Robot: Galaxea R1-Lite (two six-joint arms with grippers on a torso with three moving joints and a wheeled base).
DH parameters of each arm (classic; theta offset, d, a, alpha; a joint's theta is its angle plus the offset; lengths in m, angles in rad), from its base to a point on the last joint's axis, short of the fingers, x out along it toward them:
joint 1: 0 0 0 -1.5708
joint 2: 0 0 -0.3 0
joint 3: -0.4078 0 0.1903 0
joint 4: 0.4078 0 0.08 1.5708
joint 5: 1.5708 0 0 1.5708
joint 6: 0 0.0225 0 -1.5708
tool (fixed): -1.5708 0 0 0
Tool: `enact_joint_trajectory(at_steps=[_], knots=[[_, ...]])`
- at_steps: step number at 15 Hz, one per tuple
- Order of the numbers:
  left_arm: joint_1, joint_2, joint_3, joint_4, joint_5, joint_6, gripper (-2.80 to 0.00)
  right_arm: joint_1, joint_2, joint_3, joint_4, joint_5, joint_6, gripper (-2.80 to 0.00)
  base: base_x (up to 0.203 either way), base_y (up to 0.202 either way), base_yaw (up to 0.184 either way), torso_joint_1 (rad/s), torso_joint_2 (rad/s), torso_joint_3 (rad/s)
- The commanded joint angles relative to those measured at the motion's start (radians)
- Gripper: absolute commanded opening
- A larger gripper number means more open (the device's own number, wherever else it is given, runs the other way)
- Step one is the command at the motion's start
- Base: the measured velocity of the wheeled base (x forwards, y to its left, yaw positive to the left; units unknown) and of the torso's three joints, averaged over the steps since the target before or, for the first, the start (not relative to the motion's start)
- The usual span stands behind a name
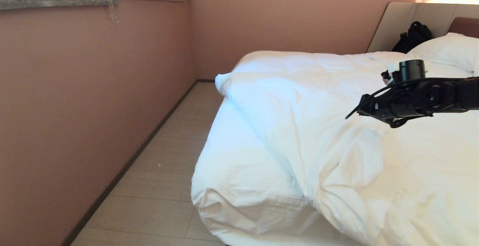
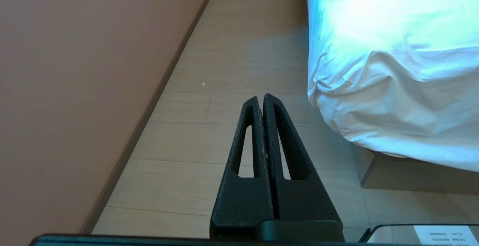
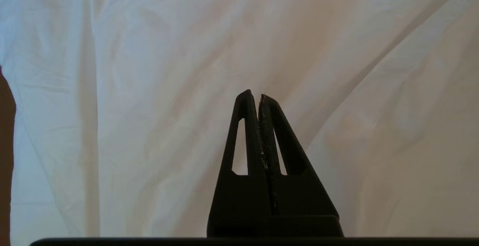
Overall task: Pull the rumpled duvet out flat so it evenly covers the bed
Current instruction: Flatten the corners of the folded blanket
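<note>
The rumpled duvet (image 1: 318, 126) lies bunched across the bed, with a thick diagonal fold running from its far left corner down to the near edge. At the bed's near left corner the sheeted mattress (image 1: 232, 171) is bare. My right gripper (image 1: 365, 108) hangs above the duvet at the right, shut and holding nothing. In the right wrist view the right gripper (image 3: 254, 93) points at creased duvet (image 3: 149, 70) cloth, apart from it. My left gripper (image 2: 261, 97) is shut and empty over the floor beside the bed's corner (image 2: 393, 89).
A pink wall (image 1: 75, 107) runs along the left, leaving a strip of wooden floor (image 1: 168, 156) beside the bed. A pillow (image 1: 449, 49) and a black bag (image 1: 411, 36) sit by the headboard (image 1: 400, 18). The taupe plinth (image 2: 411, 175) shows under the mattress.
</note>
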State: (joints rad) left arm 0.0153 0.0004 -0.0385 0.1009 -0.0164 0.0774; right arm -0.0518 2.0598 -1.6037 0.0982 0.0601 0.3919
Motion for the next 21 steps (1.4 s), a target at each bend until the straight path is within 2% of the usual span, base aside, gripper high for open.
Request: enact_joint_trajectory(at_steps=[1,7,8,9,12,16,21], knots=[[0.0,0.0,0.0,0.0,0.0,0.0,-2.8,-0.025,0.014,-0.018,0.009,0.027,0.002,-2.8,0.0,0.0,0.0,0.0,0.0,0.0],[0.0,0.0,0.0,0.0,0.0,-0.001,-2.8,-0.085,-0.021,-0.021,0.008,0.027,-0.002,-2.8,0.0,0.0,0.0,0.0,0.0,0.0],[0.0,0.001,0.0,0.0,0.0,-0.001,-2.8,-0.087,-0.023,-0.021,0.008,0.027,-0.004,-2.27,0.0,0.0,0.0,0.0,0.0,0.0],[0.0,0.001,0.0,0.001,0.0,0.0,-2.8,-0.103,-0.029,-0.021,0.008,0.026,-0.012,0.0,0.0,0.0,0.0,0.0,0.0,0.0],[0.0,0.001,0.0,0.0,0.0,0.001,-2.8,-0.128,-0.012,-0.039,0.021,0.025,-0.035,0.0,0.0,0.0,0.0,0.0,0.0,0.0],[0.0,0.001,0.0,0.0,0.0,0.001,-2.8,-0.173,0.022,-0.118,0.144,0.024,-0.045,0.0,0.0,0.0,0.0,0.0,0.0,0.0],[0.0,0.001,0.0,0.0,0.0,0.0,-2.8,-0.196,0.073,-0.171,0.223,0.027,-0.041,0.0,0.0,0.0,0.0,0.0,0.0,0.0]])
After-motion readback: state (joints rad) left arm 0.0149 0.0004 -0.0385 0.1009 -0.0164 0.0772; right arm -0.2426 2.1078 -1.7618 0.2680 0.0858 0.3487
